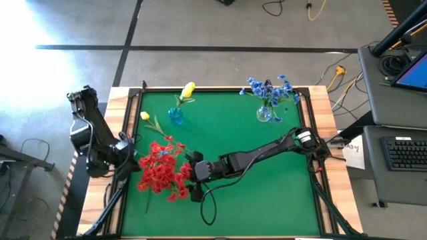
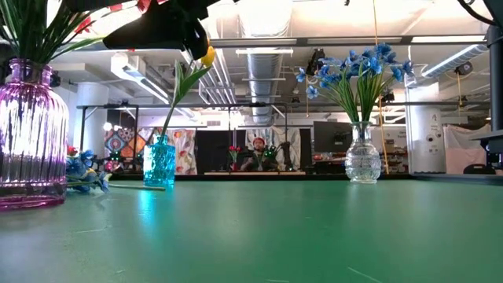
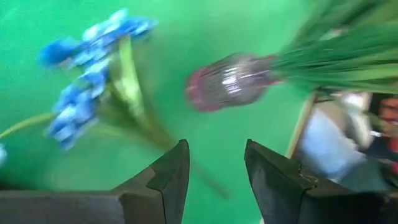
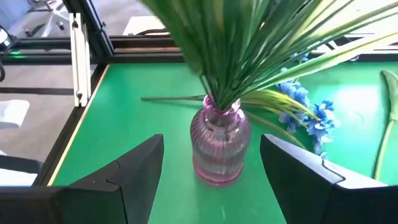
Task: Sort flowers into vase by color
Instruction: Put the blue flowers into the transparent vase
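Glass pink vase [image 4: 219, 148] sits just before your part-open, empty right gripper [image 4: 211, 180]; crowd it and it probably tips.

Worktop [image 1: 267, 193]: covered in green, edged by pale wood.
Keyboard [image 1: 405, 152]: seen on a grey desk beside the worktop.
Cables [image 1: 337, 75]: strewn over the concrete floor.
Person [image 2: 258, 157]: seated far off in the room, seen in the low view.
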Available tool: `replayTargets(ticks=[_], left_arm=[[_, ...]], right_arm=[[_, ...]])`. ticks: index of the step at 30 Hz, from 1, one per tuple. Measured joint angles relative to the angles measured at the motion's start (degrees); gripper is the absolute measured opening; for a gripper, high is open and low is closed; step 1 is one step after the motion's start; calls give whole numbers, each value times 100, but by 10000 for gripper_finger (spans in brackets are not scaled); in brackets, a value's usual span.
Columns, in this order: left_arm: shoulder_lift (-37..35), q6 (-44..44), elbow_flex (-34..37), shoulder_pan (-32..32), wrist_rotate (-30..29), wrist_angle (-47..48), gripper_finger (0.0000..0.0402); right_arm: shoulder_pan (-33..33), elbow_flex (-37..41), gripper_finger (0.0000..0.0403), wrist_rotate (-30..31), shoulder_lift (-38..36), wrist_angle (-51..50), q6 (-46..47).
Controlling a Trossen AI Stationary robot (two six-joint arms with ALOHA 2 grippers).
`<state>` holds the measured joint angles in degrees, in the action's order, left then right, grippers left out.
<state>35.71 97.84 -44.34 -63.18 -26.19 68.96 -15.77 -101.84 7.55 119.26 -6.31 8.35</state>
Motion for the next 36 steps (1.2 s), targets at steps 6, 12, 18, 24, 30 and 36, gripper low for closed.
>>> replayTargets(ticks=[6, 12, 18, 24, 30, 36], left_arm=[[251, 723, 1, 0, 158, 358, 145], [792, 1327, 21, 4, 114, 355, 144], [1480, 1866, 22, 0, 297, 358, 126], [2114, 2417, 22, 0, 326, 344, 121], [2640, 2596, 24, 0, 326, 170, 143], [3154, 2738, 24, 7, 328, 42, 192]], right_arm=[[-15, 0, 260, -4, 0, -74, -3], [-13, 0, 260, -26, -2, -239, -88], [-16, 0, 260, -48, -11, -514, -101], [-37, 0, 260, -48, -17, -736, -165], [-61, 0, 260, -50, -24, -832, -161], [-85, 0, 260, -52, -31, -842, -178]])
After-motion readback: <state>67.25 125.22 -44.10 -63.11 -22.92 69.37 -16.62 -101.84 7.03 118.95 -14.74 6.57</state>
